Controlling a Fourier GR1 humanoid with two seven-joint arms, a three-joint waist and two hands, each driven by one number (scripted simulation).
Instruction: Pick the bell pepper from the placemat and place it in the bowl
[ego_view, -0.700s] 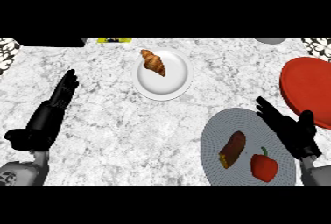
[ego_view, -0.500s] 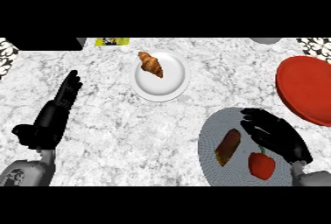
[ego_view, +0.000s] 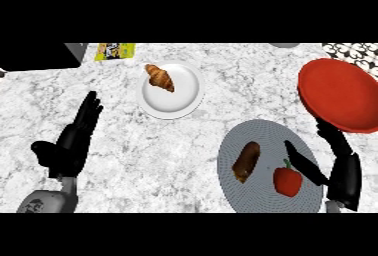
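The red bell pepper (ego_view: 288, 181) lies on the round grey placemat (ego_view: 255, 131) at the lower right, next to a brown pastry (ego_view: 246, 161). My right hand (ego_view: 345, 172) is open just right of the pepper. Its thumb (ego_view: 301, 163) stretches over the mat just above the pepper, and its fingers (ego_view: 332, 138) point up toward the red bowl (ego_view: 336, 92). No part of the hand curls round the pepper. The bowl stands at the right, past the mat's far edge. My left hand (ego_view: 70, 142) rests open at the left, fingers up.
A white plate (ego_view: 184, 102) holding a croissant (ego_view: 159, 77) sits in the upper middle. At the back are a yellow-green packet (ego_view: 114, 50), a black block (ego_view: 37, 56) at the far left and a patterned surface (ego_view: 354, 50) at the far right.
My right hand swept in over the placemat above the pepper, then shifted right and down to the pepper's right side with its thumb spread. The left hand has moved a little right, closer to the white plate.
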